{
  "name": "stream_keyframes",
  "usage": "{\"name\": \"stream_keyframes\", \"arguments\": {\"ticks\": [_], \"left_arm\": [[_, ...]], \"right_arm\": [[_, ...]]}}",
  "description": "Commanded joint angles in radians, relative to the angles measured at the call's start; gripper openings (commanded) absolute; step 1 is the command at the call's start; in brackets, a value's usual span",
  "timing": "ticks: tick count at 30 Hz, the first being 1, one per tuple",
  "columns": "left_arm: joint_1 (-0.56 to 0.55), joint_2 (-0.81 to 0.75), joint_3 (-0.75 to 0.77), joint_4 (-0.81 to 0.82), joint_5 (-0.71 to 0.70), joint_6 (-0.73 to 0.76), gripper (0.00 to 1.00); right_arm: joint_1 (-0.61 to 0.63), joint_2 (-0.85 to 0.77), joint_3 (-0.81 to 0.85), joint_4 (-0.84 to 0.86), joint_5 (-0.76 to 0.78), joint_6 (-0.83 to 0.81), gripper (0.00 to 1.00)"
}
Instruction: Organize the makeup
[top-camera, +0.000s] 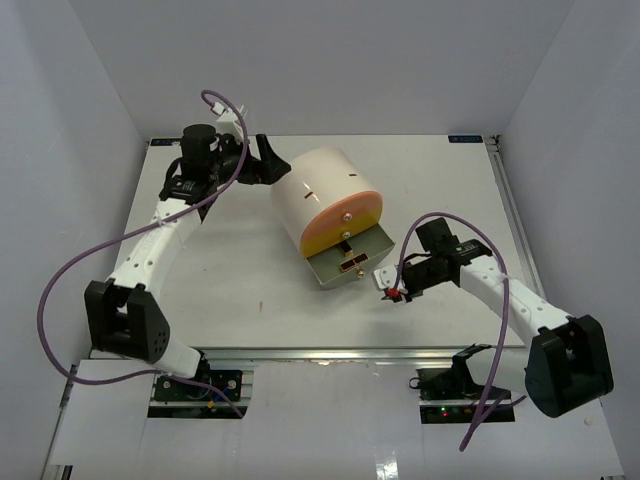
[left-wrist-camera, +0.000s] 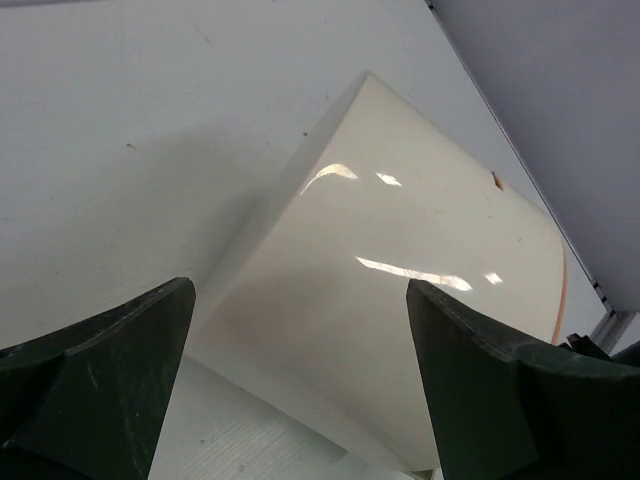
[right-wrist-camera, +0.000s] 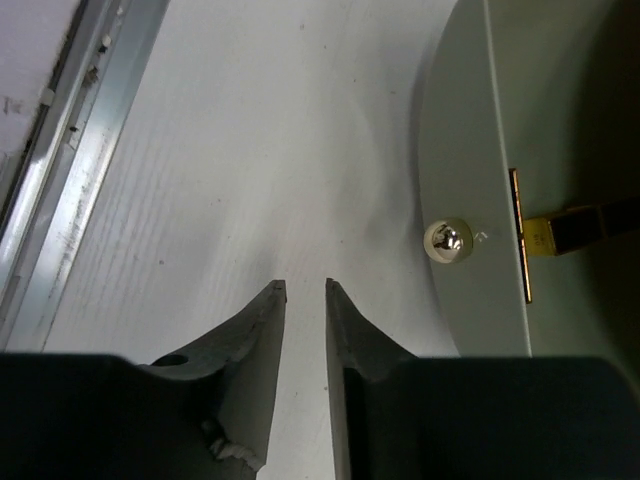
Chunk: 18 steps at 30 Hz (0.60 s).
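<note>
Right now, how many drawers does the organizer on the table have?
3 on the organizer's front: pink drawer on top, yellow drawer under it, grey drawer at the bottom, pulled out. The organizer's back is out of view.

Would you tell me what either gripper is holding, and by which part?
Nothing: the left gripper stands wide open, the right gripper nearly closed on empty air.
</note>
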Motion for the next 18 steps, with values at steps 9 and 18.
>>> {"name": "stream_keyframes", "arguments": {"ticks": [9, 18], "left_arm": [[0.008, 0.212, 0.130, 0.068, 0.280, 0.063, 0.98], [0.007, 0.244, 0.062, 0.084, 0.363, 0.078, 0.98]], "right_arm": [[0.111, 0.223, 0.028, 0.361, 0.330, 0.093, 0.20], [0.182, 0.316, 0.033, 0.822, 0.490, 0.369, 0.30]]}}
